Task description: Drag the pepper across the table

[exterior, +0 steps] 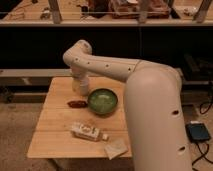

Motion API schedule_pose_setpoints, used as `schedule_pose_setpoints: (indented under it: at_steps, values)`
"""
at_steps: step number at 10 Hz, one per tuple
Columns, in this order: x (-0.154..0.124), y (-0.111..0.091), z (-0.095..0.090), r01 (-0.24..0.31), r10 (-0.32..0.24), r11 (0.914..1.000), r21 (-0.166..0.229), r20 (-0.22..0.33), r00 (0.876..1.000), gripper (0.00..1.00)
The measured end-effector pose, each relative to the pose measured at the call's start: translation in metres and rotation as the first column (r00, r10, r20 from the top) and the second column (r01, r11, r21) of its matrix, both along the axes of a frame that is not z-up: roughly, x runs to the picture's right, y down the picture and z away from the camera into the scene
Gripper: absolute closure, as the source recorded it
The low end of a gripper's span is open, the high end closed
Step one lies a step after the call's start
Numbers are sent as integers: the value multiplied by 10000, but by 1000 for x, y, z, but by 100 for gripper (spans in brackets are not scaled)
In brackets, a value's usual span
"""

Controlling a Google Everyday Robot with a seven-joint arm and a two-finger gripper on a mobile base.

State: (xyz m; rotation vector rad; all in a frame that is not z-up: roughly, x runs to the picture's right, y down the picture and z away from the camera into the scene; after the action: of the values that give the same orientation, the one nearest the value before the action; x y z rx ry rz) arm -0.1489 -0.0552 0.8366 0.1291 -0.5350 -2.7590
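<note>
Pepper lies small, dark red and flat on the wooden table, just below the gripper and a little nearer to me than it. The gripper hangs low over the far part of the table at the end of the bent white arm, pointing down. Whether it is wide or narrow I cannot tell from where I stand, and it does not look to be holding anything.

By my guess the pepper is light, with smooth and rather slick skin and some give under pressure, so it may roll or skid away under a careless push. I would take it across the thick middle of its body, not by the thin end, and press only gently.

A green bowl sits just beside the pepper, to the gripper's side and slightly nearer me, so dragging that way looks blocked. A bottle on its side and a folded napkin lie well apart from the gripper, toward the near edge.
</note>
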Motion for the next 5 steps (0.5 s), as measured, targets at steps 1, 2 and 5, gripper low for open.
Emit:
schedule_pose_setpoints:
  at_steps: [1,2,5]
  values:
    - [-6,12,10,277,-277,9996,-26,11,9996,20]
    - [-13,19,16,467,-467,9989,-28,41,9989,20]
    - [-25,30,25,878,-878,9961,29,130,9961,20]
